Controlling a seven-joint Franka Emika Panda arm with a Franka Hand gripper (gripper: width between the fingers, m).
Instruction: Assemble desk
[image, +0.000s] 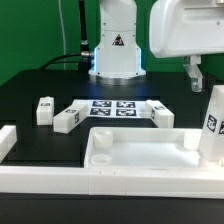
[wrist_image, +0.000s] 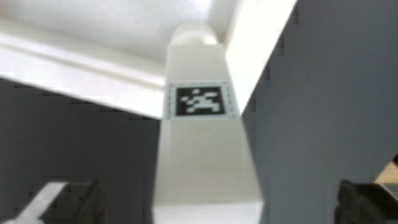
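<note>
The white tray-like tabletop (image: 130, 155) lies at the front of the black table. One white leg (image: 212, 122) stands upright at the tabletop's corner on the exterior view's right, with a marker on its side. My gripper (image: 195, 72) hangs just above and beside that leg's top. In the wrist view the leg (wrist_image: 205, 130) runs between my fingers (wrist_image: 54, 200), with dark gaps on both sides, so the gripper (wrist_image: 214, 208) is open and holds nothing. The tabletop (wrist_image: 98, 60) shows beyond it. Three more legs lie loose on the table (image: 44, 110), (image: 67, 119), (image: 162, 114).
The marker board (image: 112, 108) lies flat between the loose legs. The robot base (image: 115, 55) stands behind it. Long white border rails run along the front (image: 50, 182) and the exterior view's left (image: 7, 142). A green backdrop lies behind.
</note>
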